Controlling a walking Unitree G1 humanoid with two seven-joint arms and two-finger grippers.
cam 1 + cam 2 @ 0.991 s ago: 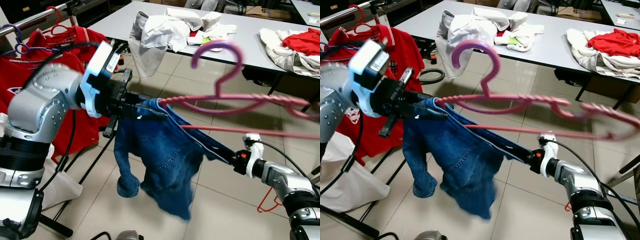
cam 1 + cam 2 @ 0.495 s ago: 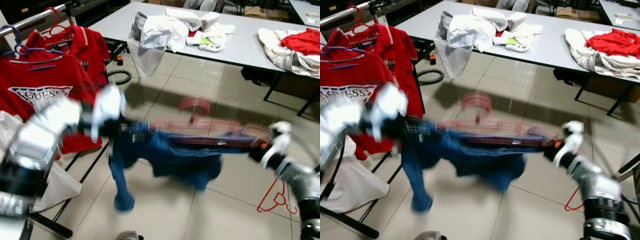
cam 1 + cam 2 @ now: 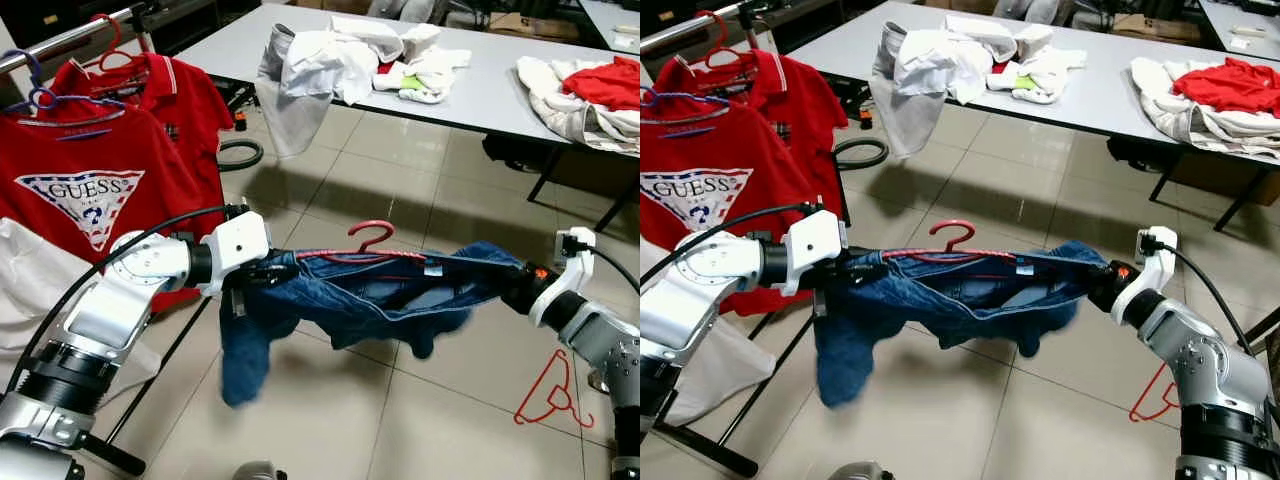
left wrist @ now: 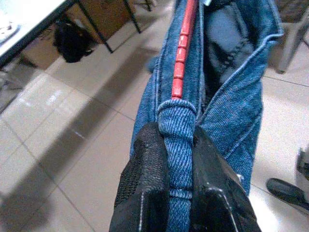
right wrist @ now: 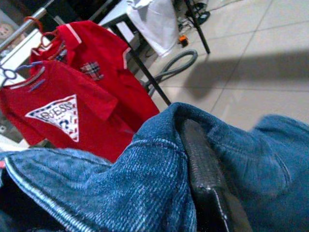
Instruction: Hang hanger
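A red hanger (image 3: 372,235) carries blue jeans (image 3: 370,295), stretched level between both grippers above the tiled floor. My left gripper (image 3: 262,272) holds the left end; in the left wrist view its fingers (image 4: 145,193) are shut on the denim wrapped over the red hanger's arm (image 4: 181,63). On the right end, my right gripper (image 3: 515,287) is buried in the waistband; one black finger (image 5: 203,169) shows with denim folded around it. One jeans leg (image 3: 245,350) hangs down at the left. The clothes rail (image 3: 60,38) runs at upper left.
Red shirts (image 3: 90,180) hang on the rail at left, over a black rack base (image 3: 150,385). A grey table (image 3: 480,100) with piled clothes stands behind. Another red hanger (image 3: 550,400) lies on the floor at right. A hose (image 3: 240,155) coils near the rack.
My left arm has come down from a raised pose, and my right arm has come up. The hanger and jeans dropped from close to the camera to a low, level stretch between the grippers.
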